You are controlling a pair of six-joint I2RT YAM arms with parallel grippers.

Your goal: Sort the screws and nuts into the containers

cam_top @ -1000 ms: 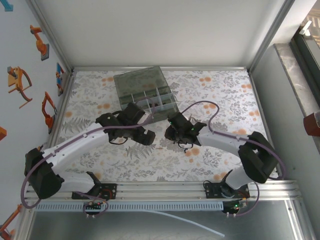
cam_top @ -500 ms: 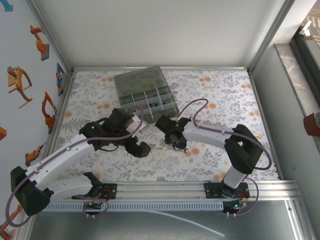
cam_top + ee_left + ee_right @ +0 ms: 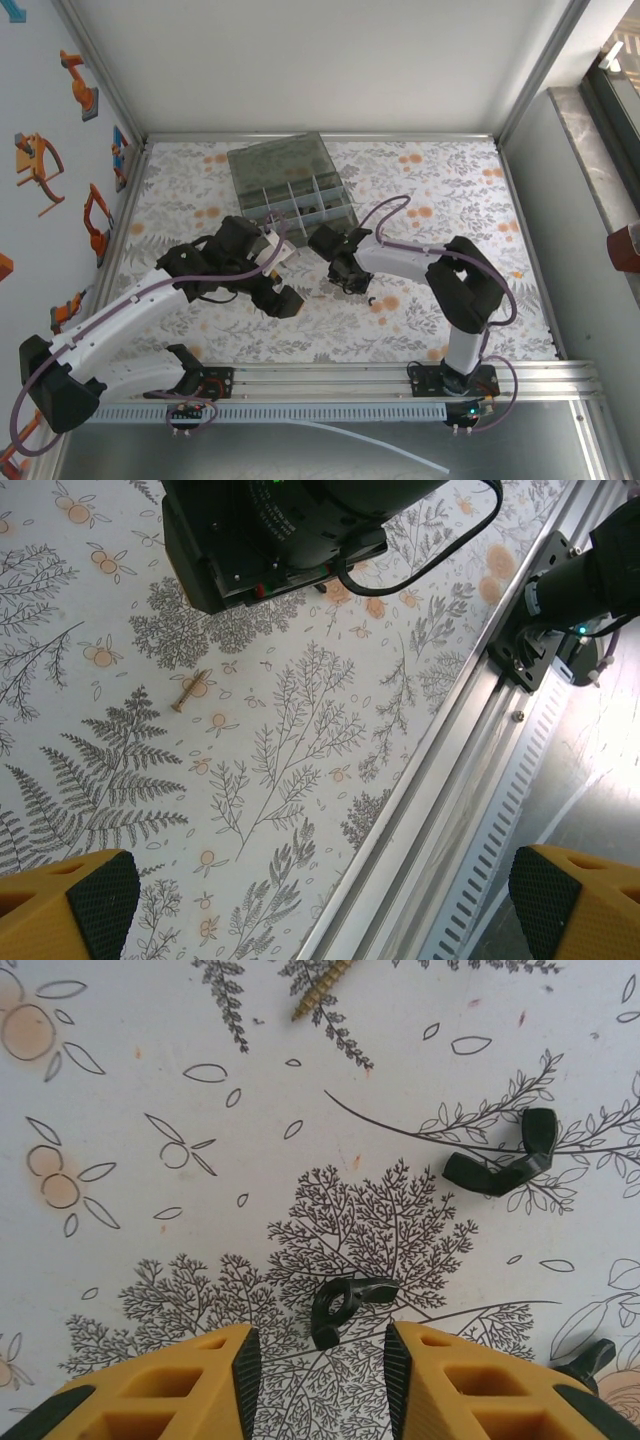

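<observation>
In the right wrist view my right gripper (image 3: 322, 1370) stands open just above the patterned table, its yellow fingers (image 3: 180, 1390) either side of a black wing nut (image 3: 345, 1310) without touching it. A second black nut (image 3: 500, 1165) lies further ahead to the right, and a third (image 3: 590, 1360) beside the right finger. A brass screw (image 3: 320, 987) lies at the top edge. My left gripper (image 3: 320, 910) is wide open and holds nothing, with the same kind of screw (image 3: 190, 690) lying ahead of it. The containers (image 3: 300, 197) sit in the grey organiser box behind both grippers (image 3: 347, 280).
The box's lid (image 3: 278, 160) lies open toward the back. The right arm's black wrist (image 3: 270, 530) hangs across the top of the left wrist view. An aluminium rail (image 3: 470, 750) bounds the near table edge. A loose black nut (image 3: 371, 301) lies right of the right gripper.
The left arm has drawn back from the box toward the near edge. The right arm has brought its gripper down over the nuts.
</observation>
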